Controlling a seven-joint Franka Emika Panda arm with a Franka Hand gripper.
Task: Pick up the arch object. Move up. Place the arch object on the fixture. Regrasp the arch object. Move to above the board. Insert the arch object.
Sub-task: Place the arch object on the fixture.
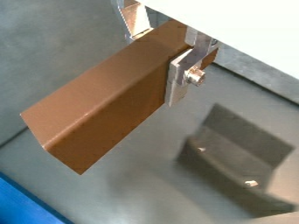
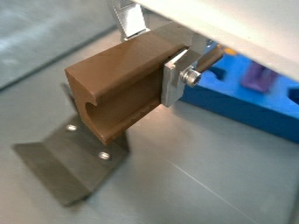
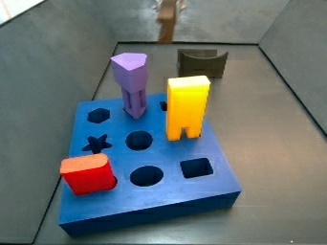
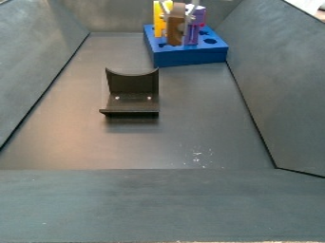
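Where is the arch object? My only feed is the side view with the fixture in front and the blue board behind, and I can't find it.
Observer: Both wrist views show the gripper shut on the brown arch object, aloft.
Operator: Touching the fixture?
Observer: No; in a wrist view the fixture sits on the floor below it, apart.
Operator: Any free holes?
Observer: A side view shows the board's star hole empty.

Below the end effector [image 1: 176, 52] lies a smooth dark grey floor [image 4: 178, 142], matte with a few small bright glints. Grey walls [image 4: 45, 66] slope up on both sides, enclosing it like a trough, under even light.
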